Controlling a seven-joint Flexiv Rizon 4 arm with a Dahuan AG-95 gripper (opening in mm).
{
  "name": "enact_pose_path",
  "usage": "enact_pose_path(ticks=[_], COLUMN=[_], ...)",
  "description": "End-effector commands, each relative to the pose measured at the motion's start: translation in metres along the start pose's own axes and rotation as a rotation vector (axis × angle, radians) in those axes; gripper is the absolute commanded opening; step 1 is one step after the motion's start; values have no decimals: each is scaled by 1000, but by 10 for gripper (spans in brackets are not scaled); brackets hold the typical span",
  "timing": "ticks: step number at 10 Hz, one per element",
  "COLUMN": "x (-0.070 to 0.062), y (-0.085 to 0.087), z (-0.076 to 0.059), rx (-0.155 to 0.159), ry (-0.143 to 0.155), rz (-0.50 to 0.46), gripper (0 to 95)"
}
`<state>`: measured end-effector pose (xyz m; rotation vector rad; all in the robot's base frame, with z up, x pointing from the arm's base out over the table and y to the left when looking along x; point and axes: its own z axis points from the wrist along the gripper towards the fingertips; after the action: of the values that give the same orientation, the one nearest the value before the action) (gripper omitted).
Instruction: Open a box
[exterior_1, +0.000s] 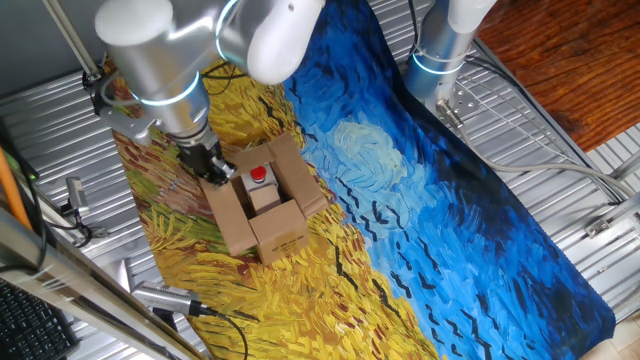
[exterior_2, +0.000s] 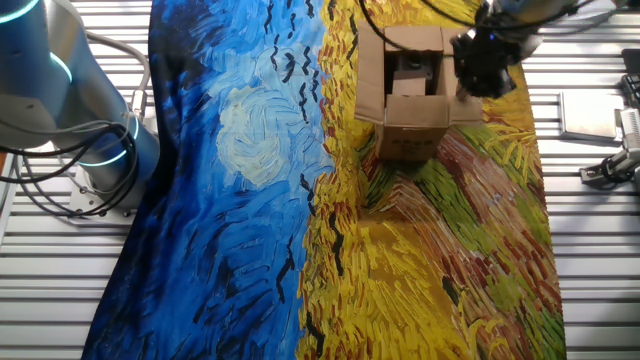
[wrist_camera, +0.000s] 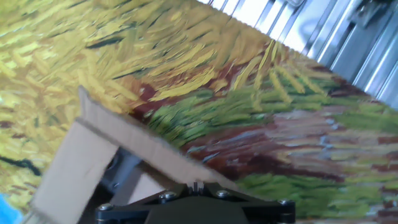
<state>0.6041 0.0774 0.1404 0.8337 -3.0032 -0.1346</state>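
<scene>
The small brown cardboard box (exterior_1: 268, 222) stands on the painted cloth with its flaps spread, and a beige unit with a red button (exterior_1: 259, 176) shows inside. In the other fixed view the box (exterior_2: 412, 112) sits near the top edge. My gripper (exterior_1: 214, 170) is at the box's left long flap (exterior_1: 226, 212), at its upper edge. In the other fixed view the gripper (exterior_2: 478, 66) hangs at the box's right side. In the hand view the flap (wrist_camera: 124, 143) runs edge-on straight into the gripper (wrist_camera: 196, 185), whose jaws stand close together on it.
The cloth (exterior_1: 420, 220) covers most of the metal table. A second arm's base (exterior_1: 440, 50) stands at the back, with cables beside it. Metal tools (exterior_1: 165, 300) lie off the cloth at the front left, and grey parts (exterior_2: 600, 115) lie off its right edge.
</scene>
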Motion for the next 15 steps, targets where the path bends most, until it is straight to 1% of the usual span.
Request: enact_pose_path(ticks=[1,3,4,5,7,8,9,10,11,15], x=[-2,-5,-6,-6,-5,-2,2,11,11,11], y=[-2,4,4,5,11,16,21,27,27,27], z=[11,18,18,16,2,-8,-15,-19,-19,-19], rx=[-3,3,2,1,0,0,0,-3,-5,5], ry=[4,8,7,7,13,19,25,22,21,10], rz=[-4,0,-3,-11,-14,-10,-4,2,6,67], gripper=[0,0,0,0,0,0,0,0,0,0])
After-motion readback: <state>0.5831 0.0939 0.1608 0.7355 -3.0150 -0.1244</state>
